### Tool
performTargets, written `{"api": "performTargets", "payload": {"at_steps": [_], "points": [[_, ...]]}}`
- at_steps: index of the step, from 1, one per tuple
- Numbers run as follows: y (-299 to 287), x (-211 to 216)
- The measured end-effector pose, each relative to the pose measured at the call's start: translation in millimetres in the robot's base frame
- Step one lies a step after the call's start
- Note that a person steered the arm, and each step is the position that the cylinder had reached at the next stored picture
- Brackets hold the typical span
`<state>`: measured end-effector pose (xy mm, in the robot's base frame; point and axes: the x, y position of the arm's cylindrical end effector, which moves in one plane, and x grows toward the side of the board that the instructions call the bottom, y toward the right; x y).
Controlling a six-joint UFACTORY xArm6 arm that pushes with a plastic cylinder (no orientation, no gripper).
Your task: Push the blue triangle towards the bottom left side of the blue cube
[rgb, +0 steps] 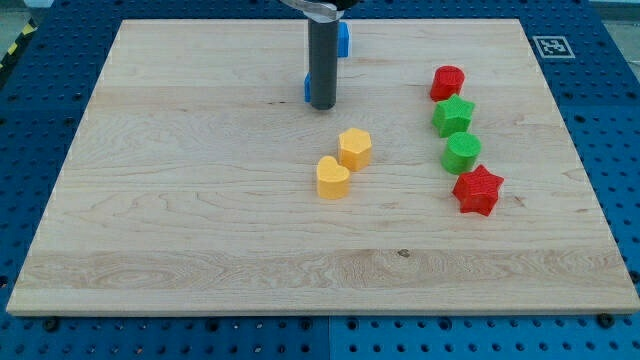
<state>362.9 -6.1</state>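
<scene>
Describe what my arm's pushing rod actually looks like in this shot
It is a straight, smooth cylinder, dark grey, with a faint lighter sheen down one side. At the view's top it meets a wider collar with a shiny metallic rim. My tip is blunt and flat-ended. No cables, labels or markings show on it, and no claw is fitted.

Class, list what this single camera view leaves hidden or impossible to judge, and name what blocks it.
1. Blue block at the view's top: mostly behind the rod, shape unclear.
2. Second blue block: only a sliver shows at the rod's left edge.
3. My tip: contact with that sliver cannot be judged.
4. Arm above the rod: cut off by the top edge.
</scene>
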Motion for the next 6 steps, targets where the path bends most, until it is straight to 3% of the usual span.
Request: {"api": "performTargets", "payload": {"at_steps": [6], "points": [[7.5, -30.3]]}}
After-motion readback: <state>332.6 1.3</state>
